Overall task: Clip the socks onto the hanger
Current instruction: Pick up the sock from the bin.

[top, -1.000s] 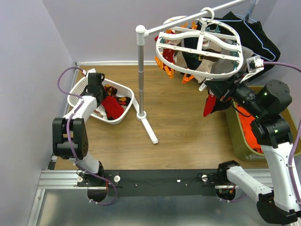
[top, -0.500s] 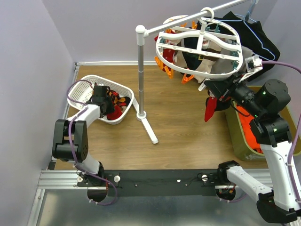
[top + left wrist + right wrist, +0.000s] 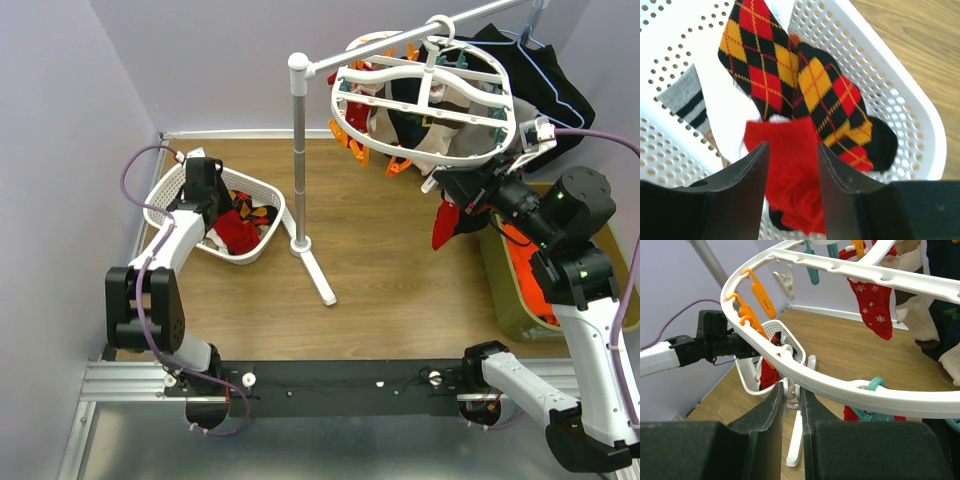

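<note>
White clip is pinched in R gripper [image 3: 791, 392] under white oval plastic hanger [image 3: 900, 401] for clipping; L gripper [image 3: 792, 150], spread wide, is poised over red sock [image 3: 792, 195].

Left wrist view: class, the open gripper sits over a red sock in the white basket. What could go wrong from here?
The red sock overlaps the argyle socks, so the left gripper may pinch two at once. The sock is bunched; a grip on a loose fold could slip when lifted. A finger catching the perforated basket wall might drag the basket.
</note>
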Motion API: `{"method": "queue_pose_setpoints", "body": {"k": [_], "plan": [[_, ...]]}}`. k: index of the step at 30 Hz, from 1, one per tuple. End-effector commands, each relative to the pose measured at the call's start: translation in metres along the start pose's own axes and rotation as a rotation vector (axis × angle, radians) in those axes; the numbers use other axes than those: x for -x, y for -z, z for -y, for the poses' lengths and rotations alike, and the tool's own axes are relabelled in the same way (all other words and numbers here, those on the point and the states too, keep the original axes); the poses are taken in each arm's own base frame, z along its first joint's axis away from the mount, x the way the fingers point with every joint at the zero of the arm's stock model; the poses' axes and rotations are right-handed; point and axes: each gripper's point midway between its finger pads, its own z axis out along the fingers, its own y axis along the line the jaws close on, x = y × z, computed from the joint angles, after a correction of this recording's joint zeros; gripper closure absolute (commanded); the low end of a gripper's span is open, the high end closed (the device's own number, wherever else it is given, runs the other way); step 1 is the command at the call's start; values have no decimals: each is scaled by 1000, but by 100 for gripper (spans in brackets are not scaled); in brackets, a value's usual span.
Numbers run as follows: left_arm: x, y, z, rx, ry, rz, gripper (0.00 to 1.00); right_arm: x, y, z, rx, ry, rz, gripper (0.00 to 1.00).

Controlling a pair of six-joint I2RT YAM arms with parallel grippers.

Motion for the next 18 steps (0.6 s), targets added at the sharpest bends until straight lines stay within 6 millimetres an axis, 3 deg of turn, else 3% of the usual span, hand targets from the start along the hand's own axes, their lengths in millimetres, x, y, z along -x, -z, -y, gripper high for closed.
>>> {"method": "queue_pose_setpoints", "body": {"k": [1,10,13,17,18], "plan": [[0,-25,-9,68,21,-17,52,-1,1,0,1,11,-13,86],[-31,-52,-11,74,41,-96,63,-3,4,2,-19,15,-19,86],[-38,-53,-14,79,41,-109,75,-3,4,3,-23,15,-20,86],[-30,-45,-15,80,37,-79,98,-4,4,3,-22,15,-22,86],[-27,-43,-15,82,32,-70,100,-4,3,3,-20,12,-22,86]]}}
